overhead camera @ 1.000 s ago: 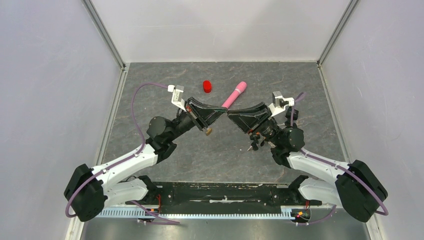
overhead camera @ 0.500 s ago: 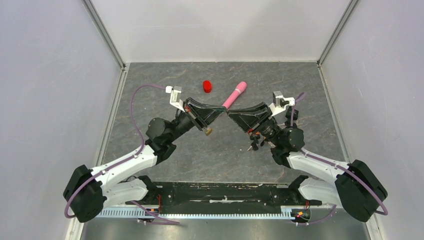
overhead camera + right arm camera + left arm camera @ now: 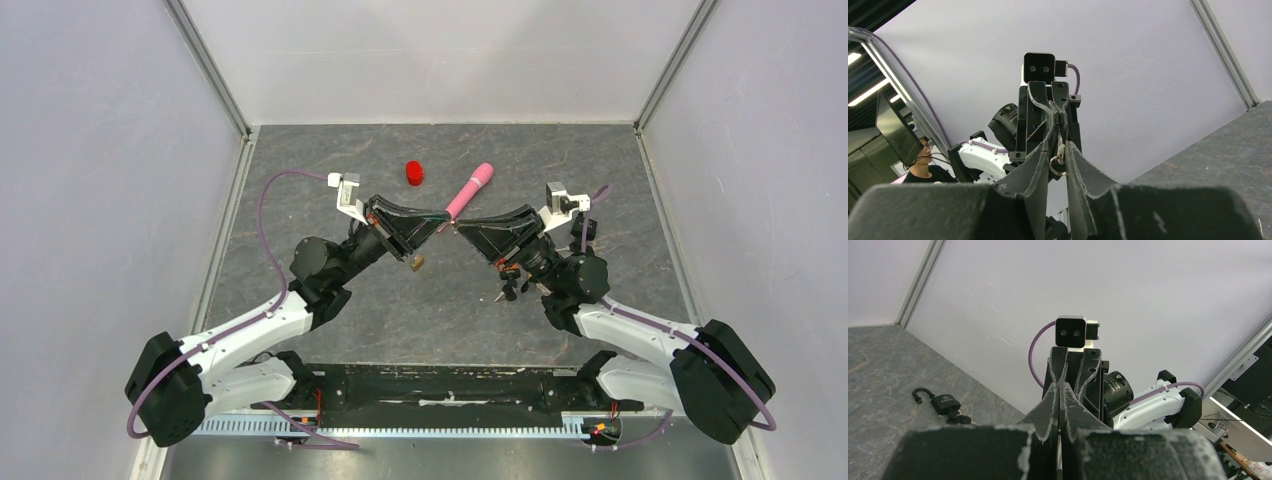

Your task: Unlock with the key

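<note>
Pinching 1 key [image 3: 1061, 146]: left gripper [image 3: 439, 222]. Closing on it: right gripper [image 3: 459, 226], tip to tip.

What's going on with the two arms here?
The two grippers meet fingertip to fingertip above the table. The left gripper is shut on the key, whose ring hangs between the fingers of the right gripper; those are not gripping yet. The padlock lies on the table, apart from both.

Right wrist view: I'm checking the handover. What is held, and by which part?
The key: the right hand is still closing around its ringed head, and the left hand seems to grip the other end. The ring hangs free.
</note>
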Controlling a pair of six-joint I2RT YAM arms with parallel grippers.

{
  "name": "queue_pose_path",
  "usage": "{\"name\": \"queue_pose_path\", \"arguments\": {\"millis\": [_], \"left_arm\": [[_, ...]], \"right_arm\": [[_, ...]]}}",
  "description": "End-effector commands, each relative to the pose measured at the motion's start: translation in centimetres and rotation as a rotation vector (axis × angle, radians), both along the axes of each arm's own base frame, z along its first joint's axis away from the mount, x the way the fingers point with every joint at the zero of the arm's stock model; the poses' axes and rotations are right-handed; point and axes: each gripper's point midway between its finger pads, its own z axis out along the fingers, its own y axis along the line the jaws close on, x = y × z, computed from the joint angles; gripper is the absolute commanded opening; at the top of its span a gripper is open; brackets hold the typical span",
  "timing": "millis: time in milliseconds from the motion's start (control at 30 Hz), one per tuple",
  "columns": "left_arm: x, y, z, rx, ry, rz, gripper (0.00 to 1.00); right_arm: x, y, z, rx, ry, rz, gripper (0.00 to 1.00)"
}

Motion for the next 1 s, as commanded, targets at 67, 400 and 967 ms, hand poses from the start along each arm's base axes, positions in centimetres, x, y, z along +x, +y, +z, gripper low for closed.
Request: {"name": "queue_pose_path", "arguments": {"millis": [67, 400, 967], "left_arm": [[-0.3, 0.7, 1.6, -0.031, -0.071, 0.033, 0.02], [-0.4, 0.7, 1.6, -0.028, -0.069, 0.028, 0.02], [0.6, 0.6, -0.9, 0.067, 0.017, 0.068, 0.45]], "right_arm": [[-0.6, -0.2, 1.1, 0.027, -0.029, 0.009, 0.17], [-0.8, -0.1, 1.1, 0.024, -0.041, 0.018, 0.00], [-0.3, -0.2, -0.1, -0.033, -0.027, -0.027, 0.00]]}}
